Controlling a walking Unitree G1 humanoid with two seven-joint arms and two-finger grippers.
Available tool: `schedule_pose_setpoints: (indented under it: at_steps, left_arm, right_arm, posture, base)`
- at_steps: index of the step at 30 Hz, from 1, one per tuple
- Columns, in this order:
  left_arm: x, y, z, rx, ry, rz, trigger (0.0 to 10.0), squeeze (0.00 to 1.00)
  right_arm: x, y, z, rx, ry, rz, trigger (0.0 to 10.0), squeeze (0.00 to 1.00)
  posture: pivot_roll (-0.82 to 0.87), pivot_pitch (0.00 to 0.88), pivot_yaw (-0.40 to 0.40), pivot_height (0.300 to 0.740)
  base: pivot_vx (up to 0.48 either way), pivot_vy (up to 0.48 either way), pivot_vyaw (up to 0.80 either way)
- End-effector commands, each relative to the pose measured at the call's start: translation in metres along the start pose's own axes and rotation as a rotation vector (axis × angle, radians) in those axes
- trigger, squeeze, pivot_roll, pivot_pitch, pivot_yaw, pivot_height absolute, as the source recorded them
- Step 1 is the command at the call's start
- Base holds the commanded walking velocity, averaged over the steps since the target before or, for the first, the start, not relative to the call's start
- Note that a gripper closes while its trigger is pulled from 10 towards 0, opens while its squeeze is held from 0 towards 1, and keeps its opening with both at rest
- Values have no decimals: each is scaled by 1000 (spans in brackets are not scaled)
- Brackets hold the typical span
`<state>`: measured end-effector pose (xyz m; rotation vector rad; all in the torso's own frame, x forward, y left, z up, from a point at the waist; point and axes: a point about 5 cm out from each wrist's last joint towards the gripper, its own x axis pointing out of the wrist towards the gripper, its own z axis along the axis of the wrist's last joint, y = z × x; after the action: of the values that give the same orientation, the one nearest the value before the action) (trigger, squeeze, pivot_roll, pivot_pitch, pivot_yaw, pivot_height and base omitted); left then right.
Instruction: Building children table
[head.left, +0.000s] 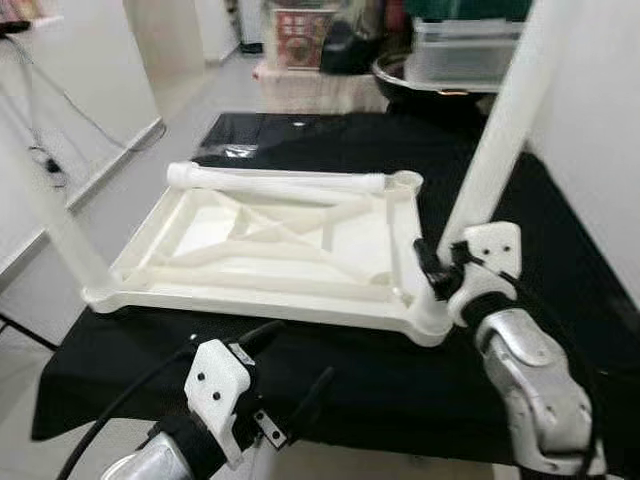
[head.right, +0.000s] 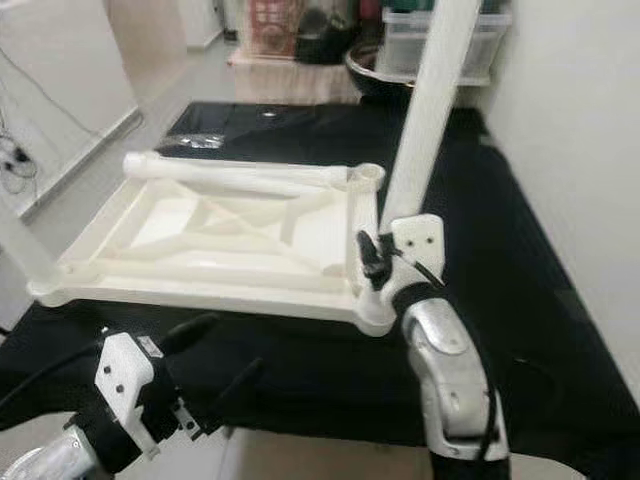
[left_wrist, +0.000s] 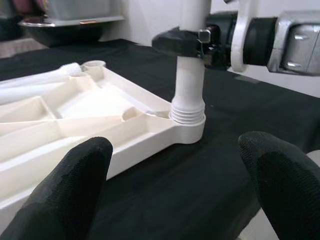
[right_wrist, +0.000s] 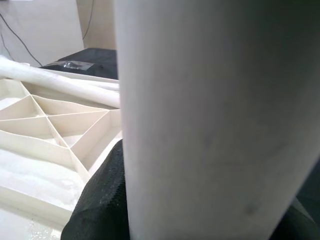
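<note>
The right gripper (head.left: 437, 272) squeezes a white leg (head.left: 498, 135) at the tabletop's (head.left: 270, 245) lower-right corner. The left gripper (head.left: 290, 365) is open at the bottom, holding nothing.

The white plastic tabletop (head.left: 270, 245) lies upside down on a black-covered surface, its ribbed underside facing up with diagonal braces. 1 white leg (head.left: 500, 130) stands upright in the near right corner socket, its threaded end seated in the socket. Another leg (head.left: 50, 215) stands at the near left corner. A 3rd leg (head.left: 275, 180) lies flat along the far edge.
</note>
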<state>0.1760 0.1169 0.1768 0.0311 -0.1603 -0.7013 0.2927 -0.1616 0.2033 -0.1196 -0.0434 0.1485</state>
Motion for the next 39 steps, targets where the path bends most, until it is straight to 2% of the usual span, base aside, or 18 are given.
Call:
schedule_pose_setpoints:
  at_steps: [1,2,4,5,7,8,9,10,12,13,14,15,17,18,23,31,32,39]
  left_arm:
    - [-1,2,-3,-1,15,11,10000,0]
    - [-2,3,-3,0,15,15,10000,0]
    - [-2,3,-3,0,15,15,10000,0]
    - [-1,3,-3,-2,15,14,10000,0]
    - [-1,2,-3,-3,14,12,10000,0]
    - [-1,1,-3,-5,13,9,10000,0]
    - [-1,1,-3,-5,13,9,10000,0]
    - [0,0,-3,-11,10,3,10000,0]
    - [0,0,-3,-11,10,3,10000,0]
    - [0,-1,-3,-14,9,0,10000,0]
    - [0,-2,-3,-15,8,-2,10000,0]
    - [0,-2,-3,-15,8,-2,10000,0]
    - [0,-4,-3,-18,8,-3,10000,0]
    - [0,-4,-3,-18,8,-3,10000,0]
    - [-1,-5,-2,-17,10,-2,10000,0]
    - [-3,-5,0,-13,12,4,10000,0]
    - [-3,-4,1,-12,12,4,10000,0]
    - [-2,-3,1,-4,14,6,10000,0]
  right_arm:
    - [4,-1,-20,-16,114,-28,4510,0]
    - [8,3,-16,5,91,17,10000,0]
    - [8,3,-16,5,91,17,10000,0]
    - [13,13,-2,135,-5,115,10000,1000]
    - [14,17,4,179,-41,157,10000,1000]
    - [13,22,15,225,-107,272,10000,1000]
    - [13,22,15,225,-107,272,10000,1000]
    - [12,17,29,187,-185,410,10000,1000]
    - [12,17,29,187,-185,410,10000,1000]
    - [11,13,33,159,-203,493,10000,733]
    - [10,9,34,114,-196,576,10000,0]
    - [10,9,34,114,-196,576,10000,0]
    - [7,-1,31,13,-137,768,10000,0]
    - [7,-1,31,13,-137,768,10000,0]
    - [14,-20,28,-89,-31,974,10000,0]
    - [20,-28,31,-67,-8,1092,10000,0]
    - [21,-28,30,-55,-2,1111,0,0]
    - [20,-33,19,-35,23,1155,0,0]
  posture:
    - [68,141,-11,740]
    - [68,139,-11,740]
    - [68,139,-11,740]
    - [69,134,-9,740]
    - [69,134,-9,740]
    - [68,132,-6,740]
    - [68,132,-6,740]
    - [68,129,-4,740]
    - [68,129,-4,740]
    - [71,130,-8,740]
    - [75,131,-10,740]
    - [75,131,-10,740]
    - [80,133,-16,740]
    - [80,133,-16,740]
    - [94,144,-23,740]
    - [109,154,-28,740]
    - [109,156,-28,740]
    - [111,163,-30,740]
  base:
    - [0,0,0]
    - [0,0,0]
    - [0,0,0]
    - [0,0,0]
    - [0,0,0]
    - [0,0,0]
    - [0,0,0]
    - [0,0,0]
    - [0,0,0]
    - [0,0,0]
    - [0,0,0]
    - [0,0,0]
    - [0,0,0]
    - [0,0,0]
    - [0,0,0]
    - [0,0,0]
    - [0,0,0]
    - [0,0,0]
